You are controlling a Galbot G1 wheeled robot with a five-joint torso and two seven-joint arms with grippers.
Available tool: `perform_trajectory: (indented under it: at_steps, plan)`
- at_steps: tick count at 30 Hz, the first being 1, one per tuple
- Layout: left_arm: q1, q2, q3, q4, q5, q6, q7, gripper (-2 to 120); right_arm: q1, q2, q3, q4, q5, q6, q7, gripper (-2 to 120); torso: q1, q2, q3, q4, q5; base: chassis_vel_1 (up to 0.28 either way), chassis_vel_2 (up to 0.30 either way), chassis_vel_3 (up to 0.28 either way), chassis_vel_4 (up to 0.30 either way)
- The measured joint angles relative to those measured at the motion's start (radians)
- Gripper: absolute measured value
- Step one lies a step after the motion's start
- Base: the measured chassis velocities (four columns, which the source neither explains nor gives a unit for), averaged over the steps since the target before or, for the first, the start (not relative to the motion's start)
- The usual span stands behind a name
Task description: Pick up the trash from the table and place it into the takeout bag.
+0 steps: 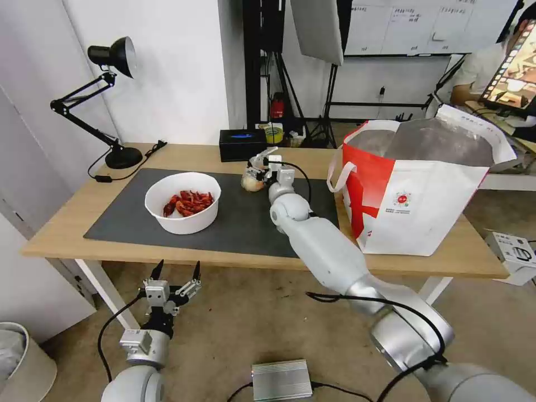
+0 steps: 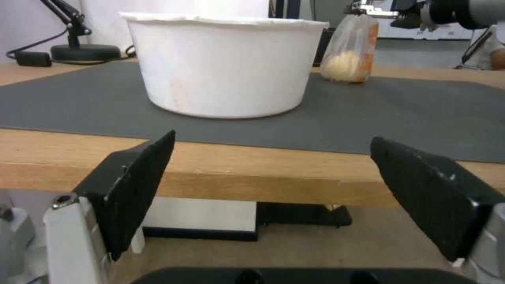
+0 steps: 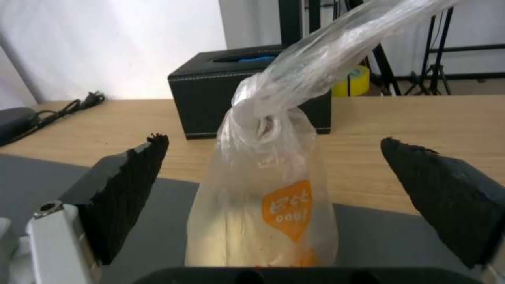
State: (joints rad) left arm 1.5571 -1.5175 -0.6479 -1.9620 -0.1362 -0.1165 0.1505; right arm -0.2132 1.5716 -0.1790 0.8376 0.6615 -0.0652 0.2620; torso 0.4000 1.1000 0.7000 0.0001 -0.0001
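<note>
Left gripper [image 1: 177, 272]: parked low in front of the table's near edge, black fingers [image 2: 139, 185] spread wide, nothing between them.
Table [image 1: 61, 223]: long light-wood top on white legs, carrying a large dark grey mat [image 1: 240, 223].
Bowl [image 1: 183, 202]: white round bowl of red crayfish shells, standing on the mat's left part.
Right gripper [image 1: 262, 162]: reached out over the mat's far edge, fingers [image 3: 126, 189] released, one either side of the bag, not pressing it.
Knotted bag [image 3: 268, 201]: clear plastic, orange label, upright on the mat between those fingers.
Takeout bag [image 1: 413, 206]: boxy red-and-white, foil-lined, open-topped, on the table's right end.
Black box [image 1: 242, 144]: rectangular, behind the knotted bag.
</note>
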Motion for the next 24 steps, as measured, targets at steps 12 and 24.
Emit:
perform_trajectory:
  at_steps: [12,24]
  plan:
    - [0.005,-0.021,0.005,0.011,0.015,-0.013,0.006,100,0.014,0.002,-0.022,-0.076,0.025,-0.002,-0.039,100,0.000,0.000,0.000,-0.0001,0.0001,0.000,0.000,0.000,0.000]
    - [0.008,-0.028,0.006,0.024,0.019,-0.030,0.010,100,0.022,0.003,-0.035,-0.142,0.020,0.040,-0.111,100,0.000,0.000,0.000,-0.0001,0.0001,0.000,0.000,0.000,0.000]
